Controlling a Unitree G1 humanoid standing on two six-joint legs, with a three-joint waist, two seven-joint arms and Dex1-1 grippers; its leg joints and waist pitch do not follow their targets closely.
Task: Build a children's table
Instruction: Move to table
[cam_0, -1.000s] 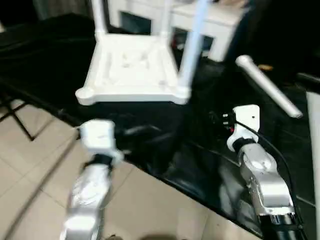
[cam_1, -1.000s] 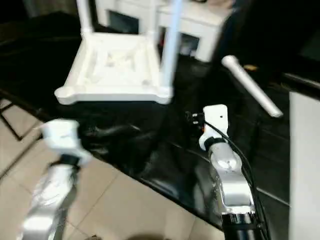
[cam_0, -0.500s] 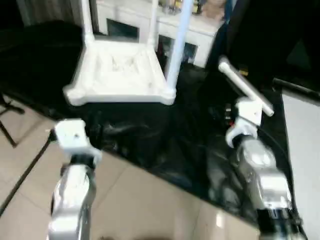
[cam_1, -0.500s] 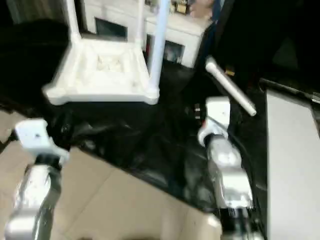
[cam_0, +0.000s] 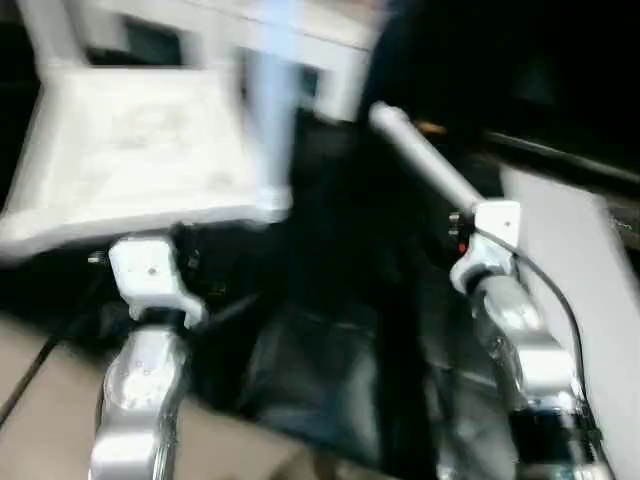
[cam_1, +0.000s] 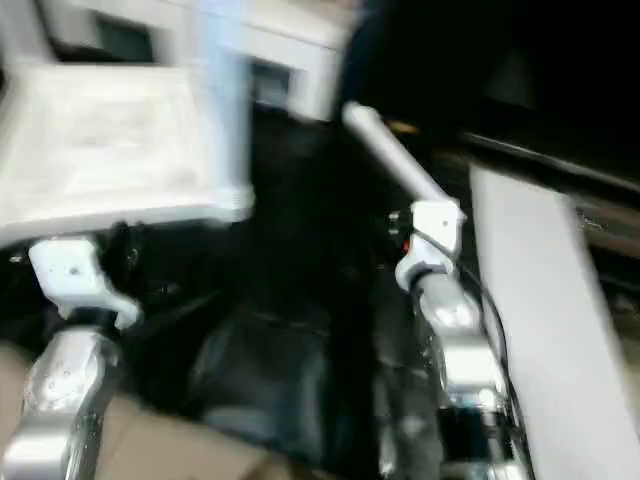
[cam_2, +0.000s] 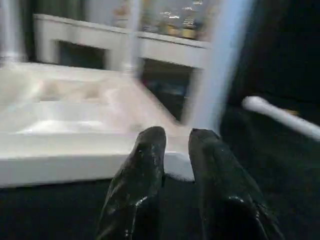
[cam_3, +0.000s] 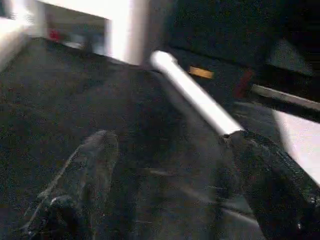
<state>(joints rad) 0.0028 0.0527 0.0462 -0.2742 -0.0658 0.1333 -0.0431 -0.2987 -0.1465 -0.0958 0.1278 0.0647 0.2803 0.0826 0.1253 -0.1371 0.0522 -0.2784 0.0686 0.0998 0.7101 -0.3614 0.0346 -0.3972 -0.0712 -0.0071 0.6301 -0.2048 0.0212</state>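
I see the children's table (cam_0: 130, 150) lying upside down on the black desk (cam_0: 330, 330), white, ribbed underside up, legs rising from its corners. One loose leg (cam_3: 192, 95) lies apart, just ahead of my right pincer (cam_3: 170, 165), whose fingers gape wide and empty. My left pincer (cam_2: 175, 145), fingers narrowly parted, holds nothing and points at the tabletop's near edge.

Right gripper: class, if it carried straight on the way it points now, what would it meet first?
Probably the loose white leg lying on the black surface. The right gripper is open, and the leg's near end sits just ahead by one finger, though depth is unclear.
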